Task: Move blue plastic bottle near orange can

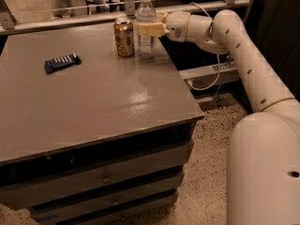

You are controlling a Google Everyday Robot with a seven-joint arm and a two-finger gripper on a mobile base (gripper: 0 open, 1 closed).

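The blue plastic bottle [146,14], clear with a white cap, stands upright near the far edge of the grey table [93,97]. The orange can [124,37] stands just to its left, a small gap apart. My gripper [151,29] reaches in from the right, and its pale fingers are opening around the bottle's middle. The white arm [234,41] runs from the right side of the view to the gripper.
A small flat dark-blue wrapped bar [62,62] lies on the table's left part. A metal rail [84,18] runs behind the far edge. Drawers [108,177] sit under the tabletop. A cable [206,86] hangs to the right of the table.
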